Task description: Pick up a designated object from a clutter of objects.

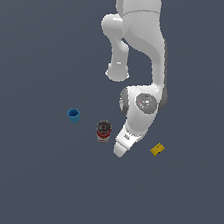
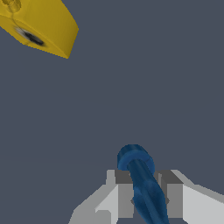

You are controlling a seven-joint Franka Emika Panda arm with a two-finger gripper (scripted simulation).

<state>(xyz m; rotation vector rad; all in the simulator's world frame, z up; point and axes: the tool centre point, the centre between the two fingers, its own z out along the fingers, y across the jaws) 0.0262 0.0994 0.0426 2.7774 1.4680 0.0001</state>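
Note:
In the wrist view the designated object (image 2: 139, 168), a long, narrow dark-blue piece with a round knob at its end, sits between my two grey fingers (image 2: 124, 194). My gripper (image 2: 144, 176) is shut on it, with a pad pressed to each side. In the exterior view my white hand (image 1: 123, 143) points down at the floor between the can and the yellow block. It hides the piece and the fingertips there.
The rest of the clutter lies on the dark grey floor. A light-blue cup (image 1: 73, 114) stands toward the exterior view's left. A red-and-dark can (image 1: 103, 131) is close beside my hand. A yellow block (image 1: 157, 149) (image 2: 41, 26) lies toward the exterior view's right.

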